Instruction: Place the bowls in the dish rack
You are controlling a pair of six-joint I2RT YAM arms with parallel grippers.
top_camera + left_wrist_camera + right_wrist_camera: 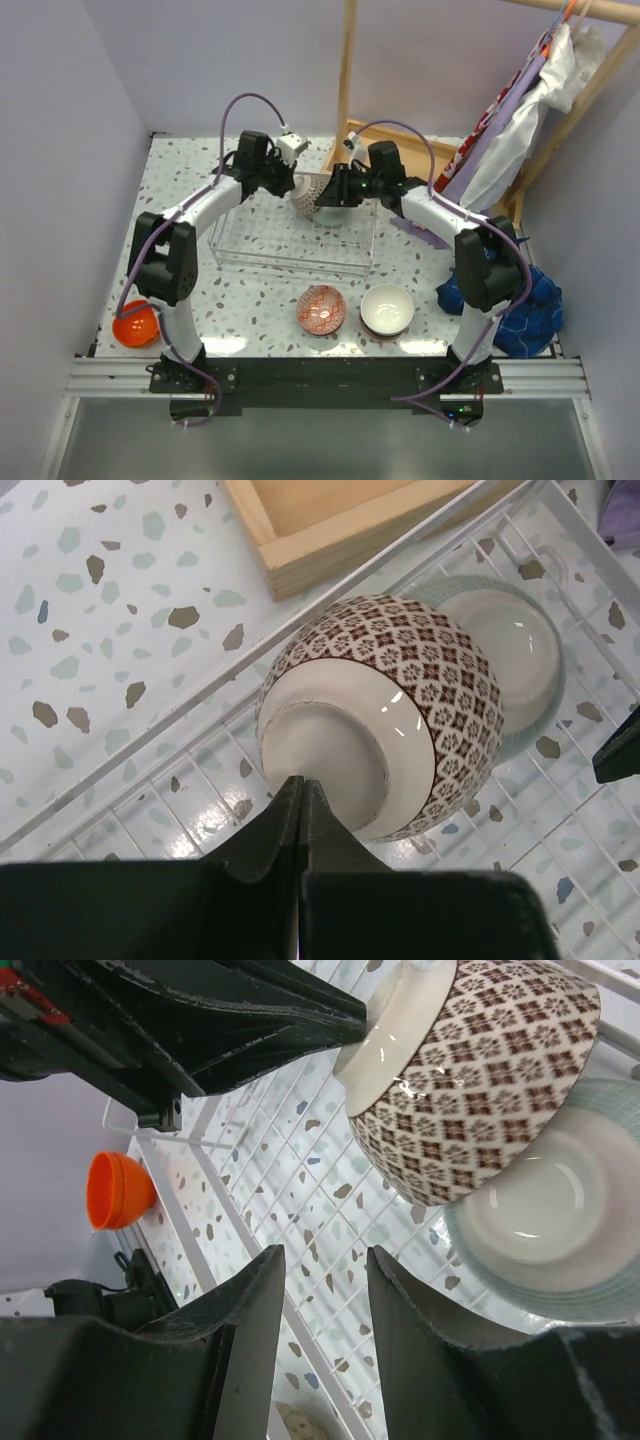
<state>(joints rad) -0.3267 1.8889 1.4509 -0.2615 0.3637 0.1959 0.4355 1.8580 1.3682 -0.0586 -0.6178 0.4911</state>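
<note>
The wire dish rack (290,245) stands mid-table. By its far edge a pale green bowl (515,650) lies upright, and a brown-patterned bowl (400,670) is tipped on its side against it, foot toward my left gripper (302,780). That gripper is shut, its tips touching the bowl's foot ring. My right gripper (325,1252) is open and empty over the rack floor, just beside both bowls (480,1070). A red-patterned bowl (321,308) and a white bowl (387,308) sit in front of the rack. An orange bowl (135,325) sits at the near left edge.
A wooden frame (330,530) lies just behind the rack's far edge. Clothes hang on a wooden stand (520,120) at the right and a blue cloth (525,300) lies by the right arm's base. A speckled beige rim (300,1430) shows under my right gripper.
</note>
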